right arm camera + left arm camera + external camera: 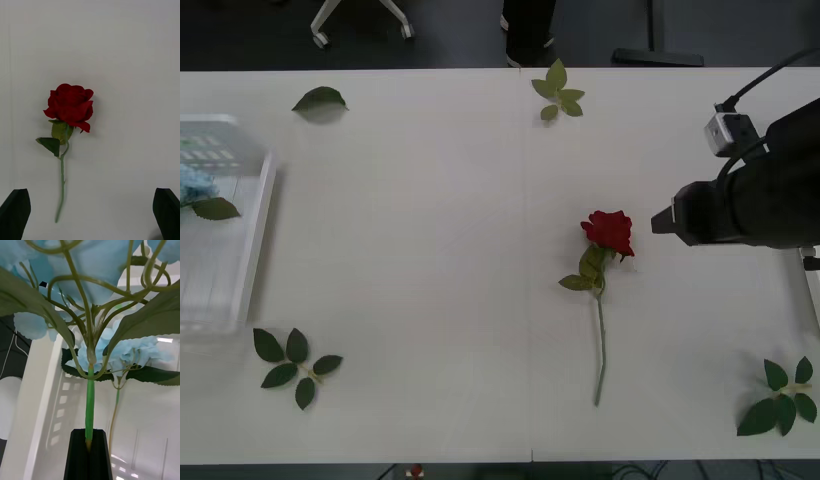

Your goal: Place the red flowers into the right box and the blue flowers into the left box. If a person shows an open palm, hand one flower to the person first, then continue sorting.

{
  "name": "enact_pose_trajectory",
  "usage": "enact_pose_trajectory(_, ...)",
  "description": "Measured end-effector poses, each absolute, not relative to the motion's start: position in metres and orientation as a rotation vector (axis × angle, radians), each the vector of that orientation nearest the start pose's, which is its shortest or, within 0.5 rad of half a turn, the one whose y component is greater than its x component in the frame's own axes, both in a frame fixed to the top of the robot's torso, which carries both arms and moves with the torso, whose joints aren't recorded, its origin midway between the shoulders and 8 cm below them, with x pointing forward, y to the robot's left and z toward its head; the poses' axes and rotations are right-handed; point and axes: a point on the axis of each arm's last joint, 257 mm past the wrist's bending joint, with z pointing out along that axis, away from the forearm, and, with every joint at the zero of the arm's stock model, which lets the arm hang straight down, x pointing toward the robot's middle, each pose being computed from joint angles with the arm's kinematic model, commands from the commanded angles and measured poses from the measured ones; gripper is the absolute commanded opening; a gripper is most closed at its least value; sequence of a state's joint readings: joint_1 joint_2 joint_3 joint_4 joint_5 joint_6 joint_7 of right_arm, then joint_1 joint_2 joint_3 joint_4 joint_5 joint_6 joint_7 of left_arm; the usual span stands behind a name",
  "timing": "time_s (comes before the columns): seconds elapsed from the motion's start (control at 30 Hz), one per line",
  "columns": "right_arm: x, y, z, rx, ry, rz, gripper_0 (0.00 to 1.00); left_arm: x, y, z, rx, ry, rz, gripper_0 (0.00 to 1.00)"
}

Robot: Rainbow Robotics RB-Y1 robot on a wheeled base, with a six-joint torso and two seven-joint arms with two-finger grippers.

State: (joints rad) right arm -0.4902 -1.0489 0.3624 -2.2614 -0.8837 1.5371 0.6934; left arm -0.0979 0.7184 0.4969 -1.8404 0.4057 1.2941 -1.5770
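Blue hydrangea right up against the left wrist cam, its green stem pinched between the black fingers of the left gripper, clenched on it. A 2nd blue head lies beyond in the left box, white ribbed tray at the table's left edge. Right gripper hangs w/ fingers spread apart, empty; the front view has it just beside the bloom of the one red rose, which lies mid-table, stem running toward the robot.

Rose pickup, my read: aim for the stem just below the leaves, not the bloom; stem is thin, so come down square and close fully. Left side: lower the hydrangea into the tray before letting go.

Table is plain white, w/ loose leaf sprigs scattered at the corners. Beyond the far edge: dark floor, chair base.
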Motion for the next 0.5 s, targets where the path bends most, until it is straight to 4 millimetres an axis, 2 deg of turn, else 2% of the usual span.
enact_pose_trajectory(0.13, 0.421, -0.226, -0.181, -0.105, 2.553, -0.01, 0.95, 0.448, 0.603, -0.156, -0.295, 2.195, 0.481, 0.0)
enact_pose_trajectory(0.27, 0.417, -0.219, -0.205, -0.142, 2.548, -0.068, 0.95, 0.461, 0.622, -0.183, -0.307, 2.146, 0.481, 0.0)
enact_pose_trajectory(0.4, 0.415, -0.222, -0.213, -0.129, 2.562, -0.094, 0.95, 0.467, 0.624, -0.215, -0.288, 2.155, 0.479, 0.0)
enact_pose_trajectory(0.5, 0.418, -0.215, -0.213, -0.095, 2.57, -0.074, 0.95, 0.47, 0.618, -0.227, -0.266, 2.17, 0.476, 0.0)
